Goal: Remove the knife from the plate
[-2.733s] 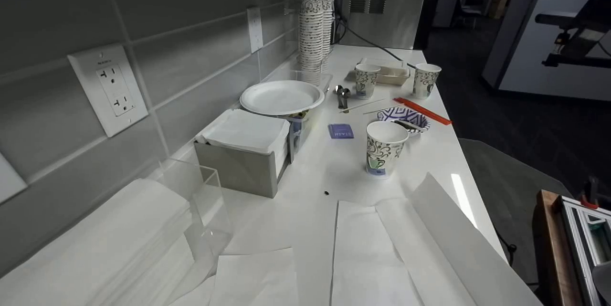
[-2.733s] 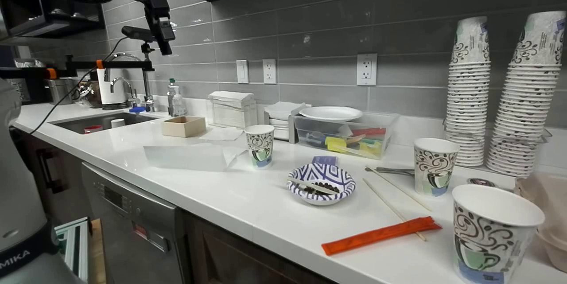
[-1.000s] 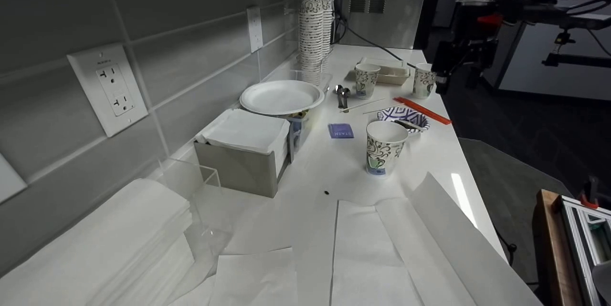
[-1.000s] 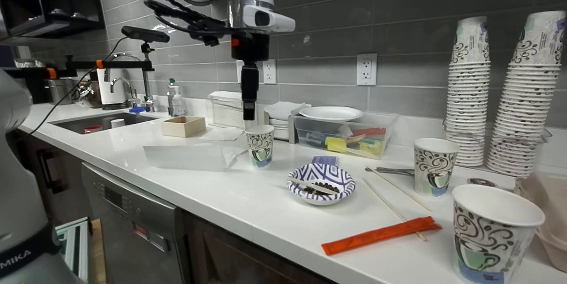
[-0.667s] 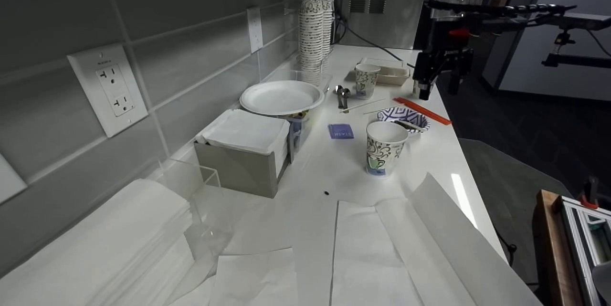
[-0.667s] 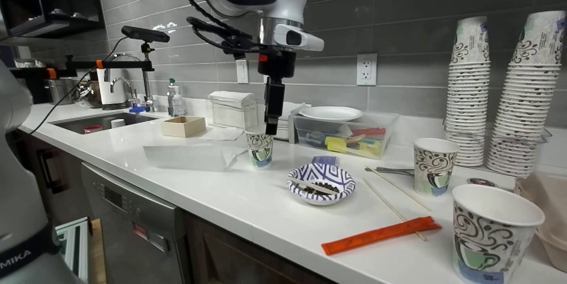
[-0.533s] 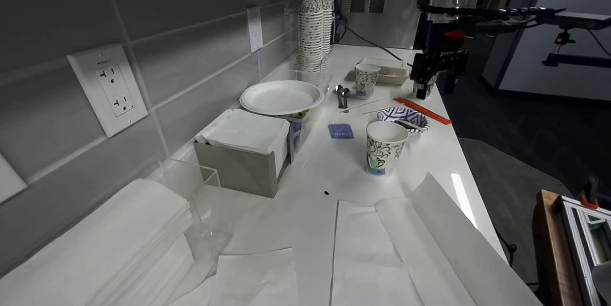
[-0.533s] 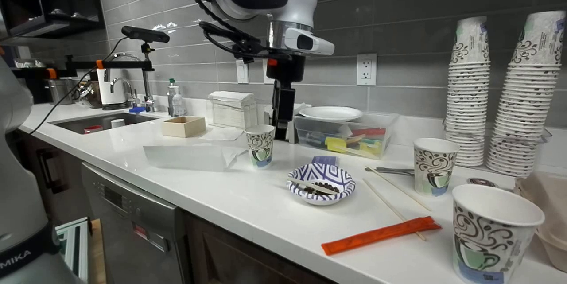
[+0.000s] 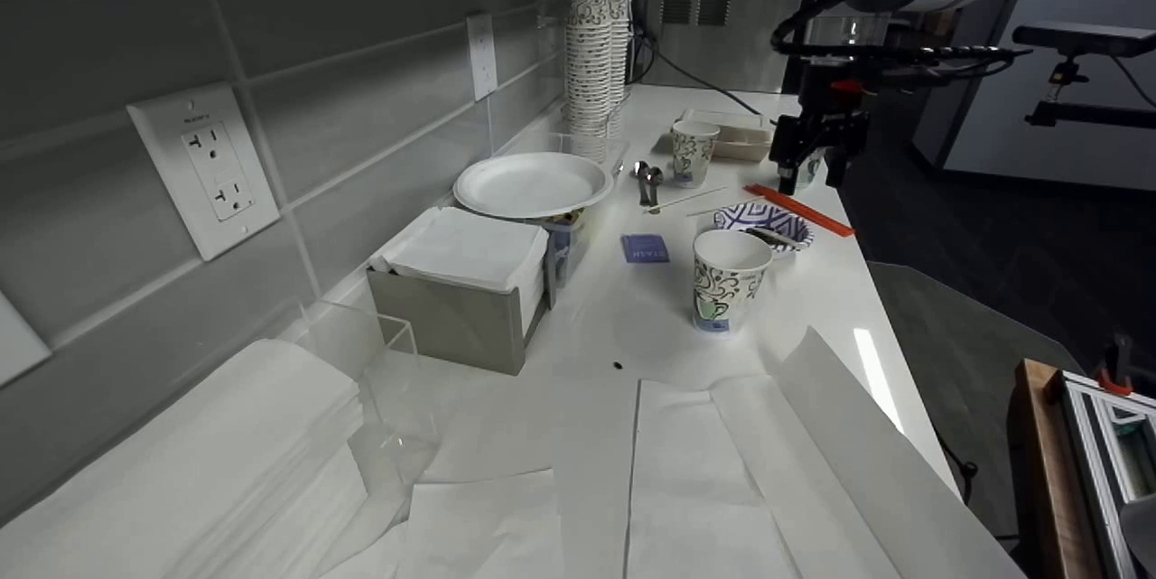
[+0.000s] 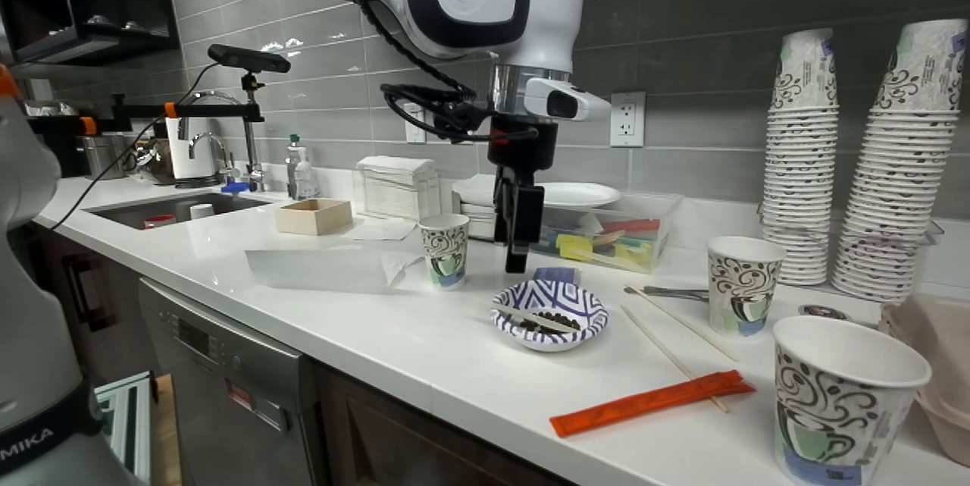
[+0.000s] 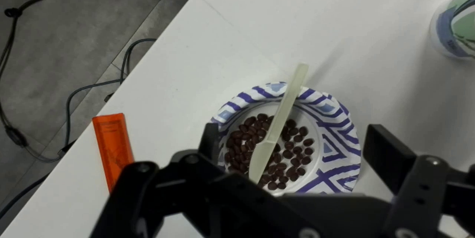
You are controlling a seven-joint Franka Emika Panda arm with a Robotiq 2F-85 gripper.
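Observation:
The knife is a pale cream plastic one (image 11: 279, 126). It lies slanted across the small white-and-purple patterned bowl-like plate (image 11: 339, 130). Its handle sticks out over the rim; its blade rests among dark beans (image 11: 245, 137), its tip hidden by my gripper. The knife (image 10: 534, 318) and plate (image 10: 542, 344) also show in an exterior view. My gripper (image 11: 295, 137) is open and empty, pointing down, with the knife in the gap between its fingers in the wrist view. In an exterior view the gripper (image 10: 517, 262) hangs above the counter at the plate's back left edge, not touching the knife.
An orange-red packet (image 10: 652, 401) lies across thin wooden sticks (image 10: 659, 346). Patterned paper cups stand left (image 10: 443, 251) and right (image 10: 746, 285) of the plate. A purple sachet (image 10: 557, 274) and a clear bin (image 10: 591, 232) are behind it. The counter's front edge is near.
My gripper has come in from high at the upper left, moving down and right toward the plate. In the last half second it has lowered further. The knife and plate have not moved.

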